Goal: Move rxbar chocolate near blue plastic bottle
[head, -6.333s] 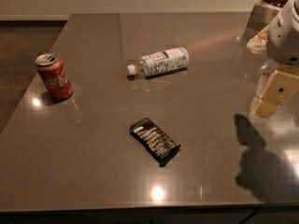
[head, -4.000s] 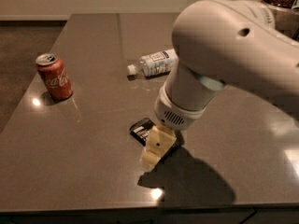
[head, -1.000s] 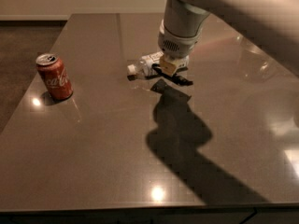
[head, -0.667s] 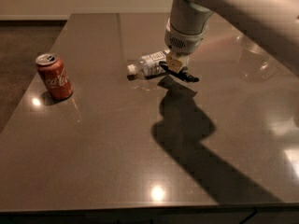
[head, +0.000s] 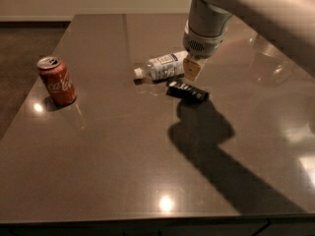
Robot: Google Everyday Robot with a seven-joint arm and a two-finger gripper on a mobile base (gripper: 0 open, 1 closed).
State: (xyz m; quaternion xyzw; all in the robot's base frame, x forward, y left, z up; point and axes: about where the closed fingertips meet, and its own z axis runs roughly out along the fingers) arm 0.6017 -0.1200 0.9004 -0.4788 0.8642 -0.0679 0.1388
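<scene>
Rxbar chocolate (head: pixel 187 91): a flat black wrapper lying on the grey table (head: pixel 98 151), right of centre, its long side tilted slightly down to the right; the lettering is too faint to read. It sits just in front of the blue plastic bottle (head: pixel 162 67), close beside it; whether the two touch cannot be made out. The bottle lies on its side with the white cap pointing left, and its right end is hidden behind the gripper (head: pixel 192 69). The gripper hangs above the bar's middle and right part, its cream tip well clear of the wrapper. Its fingers are apart, and it does not touch the bar. The pale arm (head: pixel 256 4) enters from the upper right, cut off by the top and right edges, and casts a broad shadow (head: pixel 206 141) on the table. A red Coca-Cola can (head: pixel 57 80) stands upright well apart, near the left edge.
</scene>
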